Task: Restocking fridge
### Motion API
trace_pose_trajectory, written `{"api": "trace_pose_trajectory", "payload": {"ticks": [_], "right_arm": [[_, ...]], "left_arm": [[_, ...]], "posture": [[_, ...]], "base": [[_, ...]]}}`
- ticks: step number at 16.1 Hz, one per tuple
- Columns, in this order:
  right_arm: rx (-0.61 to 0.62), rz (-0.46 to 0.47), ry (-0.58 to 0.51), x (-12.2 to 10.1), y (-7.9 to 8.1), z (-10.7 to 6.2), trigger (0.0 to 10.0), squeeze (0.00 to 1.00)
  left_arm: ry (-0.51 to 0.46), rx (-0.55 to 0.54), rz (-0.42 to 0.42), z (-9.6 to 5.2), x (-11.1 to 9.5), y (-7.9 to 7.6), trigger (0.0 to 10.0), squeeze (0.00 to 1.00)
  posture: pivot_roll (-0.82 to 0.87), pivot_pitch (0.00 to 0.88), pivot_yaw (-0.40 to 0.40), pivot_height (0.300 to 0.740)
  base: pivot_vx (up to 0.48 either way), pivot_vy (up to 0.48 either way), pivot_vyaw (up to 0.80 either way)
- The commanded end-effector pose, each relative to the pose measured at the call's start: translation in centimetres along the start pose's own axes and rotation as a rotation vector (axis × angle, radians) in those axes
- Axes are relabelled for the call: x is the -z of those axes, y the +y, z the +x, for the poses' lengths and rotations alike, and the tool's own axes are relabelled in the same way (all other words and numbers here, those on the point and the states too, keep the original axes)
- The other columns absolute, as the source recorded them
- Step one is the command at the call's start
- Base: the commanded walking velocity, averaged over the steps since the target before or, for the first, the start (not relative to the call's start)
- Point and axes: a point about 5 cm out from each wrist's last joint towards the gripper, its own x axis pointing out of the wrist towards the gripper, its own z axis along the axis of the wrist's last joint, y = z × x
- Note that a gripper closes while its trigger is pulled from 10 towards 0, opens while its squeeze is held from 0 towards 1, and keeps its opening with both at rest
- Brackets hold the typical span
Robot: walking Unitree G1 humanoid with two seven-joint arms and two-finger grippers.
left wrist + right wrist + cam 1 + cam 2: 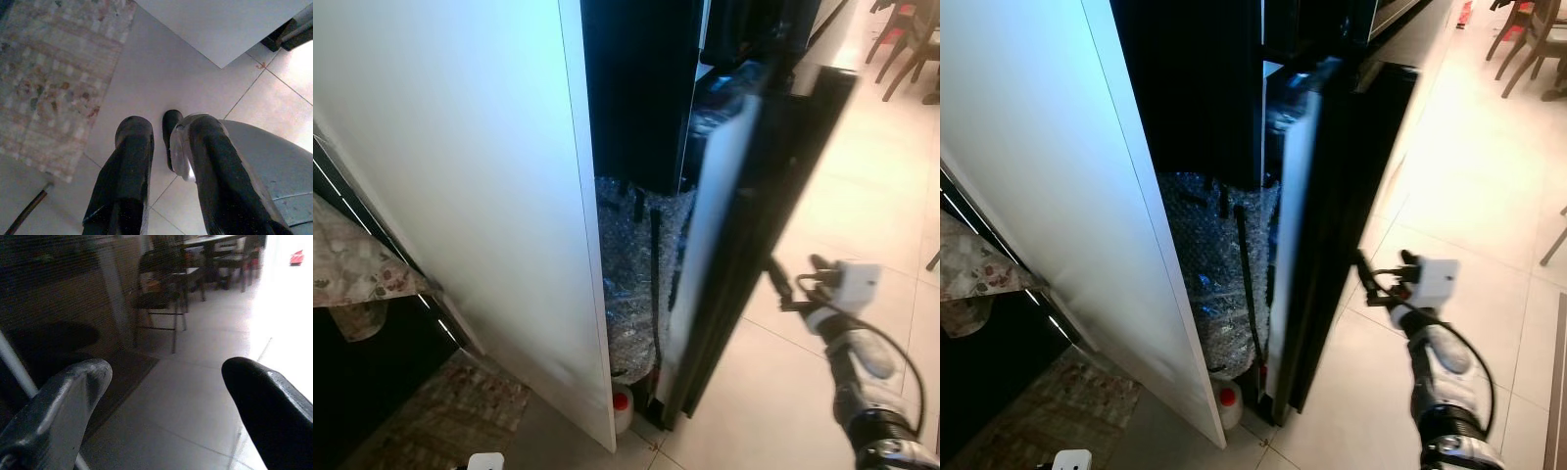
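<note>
The tall black fridge door (773,186) stands part open and is seen edge-on, its pale inner lining (715,235) facing the dark fridge body (636,88). No shelves or food can be made out inside. My right gripper (795,269) is raised just off the door's glossy outer face, about halfway down, fingers open and holding nothing. In the right wrist view the right gripper's fingers (63,401) are spread wide over the tiled floor. My left gripper (171,125) hangs idle, pointing at the floor with a narrow gap between its fingers.
A white panel (460,176) rises on the left. Bubble wrap (636,284) fills the gap beside the fridge, with a red-capped bottle (621,403) on the floor below it. A patterned rug (440,411) lies at bottom left. Chairs (901,39) stand far right on open tiles.
</note>
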Motion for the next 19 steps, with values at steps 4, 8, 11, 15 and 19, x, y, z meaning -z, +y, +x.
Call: {"api": "trace_pose_trajectory", "payload": {"ticks": [4,8,11,15,19], "right_arm": [[-0.082,0.033,0.008,0.2,2.6,1.7,10.0,0.00],[-0.188,0.053,-0.018,-0.9,5.7,4.1,10.0,0.00],[-0.249,0.059,-0.051,-2.2,7.6,5.6,10.0,0.00],[-0.341,0.086,-0.072,-3.3,10.9,7.4,10.0,0.00],[-0.331,0.103,-0.067,-3.5,11.7,7.9,10.0,0.00]], "left_arm": [[0.019,-0.008,-0.001,-0.1,0.4,0.0,10.0,0.00],[0.014,-0.008,-0.001,0.0,0.1,0.0,10.0,0.00],[0.007,-0.007,-0.005,0.1,-0.1,-0.1,10.0,0.00],[-0.006,-0.005,-0.011,0.2,-0.5,-0.3,10.0,0.00],[-0.009,-0.003,-0.011,0.3,-0.6,-0.5,10.0,0.00]], "posture": [[-0.02,0.010,0.016,0.740],[-0.02,0.010,0.021,0.740],[-0.03,0.011,0.025,0.740],[-0.02,0.012,0.017,0.740],[-0.02,0.016,0.015,0.740]], "base": [[0.000,0.000,0.00],[0.000,0.000,0.00],[0.000,0.000,0.00],[0.000,0.000,0.00],[0.000,0.000,0.00]]}}
